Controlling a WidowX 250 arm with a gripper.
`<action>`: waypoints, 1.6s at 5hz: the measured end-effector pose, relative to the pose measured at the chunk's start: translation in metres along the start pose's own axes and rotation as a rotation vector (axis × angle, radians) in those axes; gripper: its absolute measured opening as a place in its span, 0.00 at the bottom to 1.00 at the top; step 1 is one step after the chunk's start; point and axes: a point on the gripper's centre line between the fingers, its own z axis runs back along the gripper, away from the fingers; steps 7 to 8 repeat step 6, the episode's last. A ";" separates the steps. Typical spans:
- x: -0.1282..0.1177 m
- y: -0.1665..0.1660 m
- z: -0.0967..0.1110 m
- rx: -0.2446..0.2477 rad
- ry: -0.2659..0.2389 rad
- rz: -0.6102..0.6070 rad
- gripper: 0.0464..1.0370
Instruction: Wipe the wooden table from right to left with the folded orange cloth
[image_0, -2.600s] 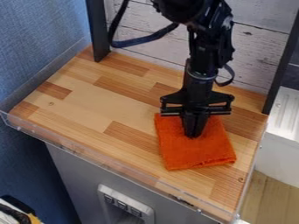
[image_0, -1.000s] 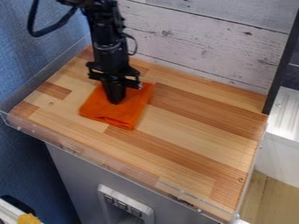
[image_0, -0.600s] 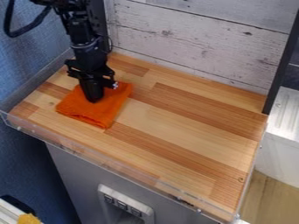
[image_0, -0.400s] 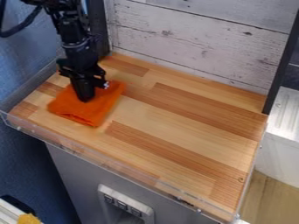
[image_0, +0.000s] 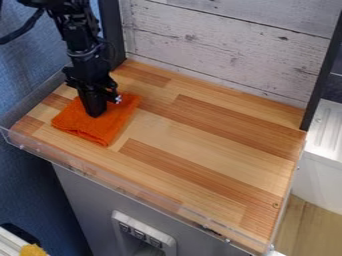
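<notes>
The black gripper (image_0: 95, 111) points down onto an orange cloth (image_0: 100, 130) at the left of the wooden counter (image_0: 200, 145). Its tips touch the middle of the cloth. Folded into a rough square, the cloth lies flat and somewhat turned on the wood, with a part of it hidden behind the gripper.
A clear low rim (image_0: 127, 189) runs along the counter's front edge. Behind stands a whitewashed plank wall (image_0: 220, 45) between two dark posts. A blue wall (image_0: 27, 60) is close on the left, and a white unit (image_0: 326, 150) stands at the right.
From the right part of the counter, the gripper and the orange cloth have moved together to the left and slightly back. The cloth has also turned; the latest shift is small.
</notes>
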 end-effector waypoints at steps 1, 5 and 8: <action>-0.005 -0.002 -0.001 0.003 -0.002 0.005 0.01; -0.020 -0.036 0.048 -0.042 0.039 0.046 0.74; -0.020 -0.055 0.077 -0.030 0.016 0.044 0.95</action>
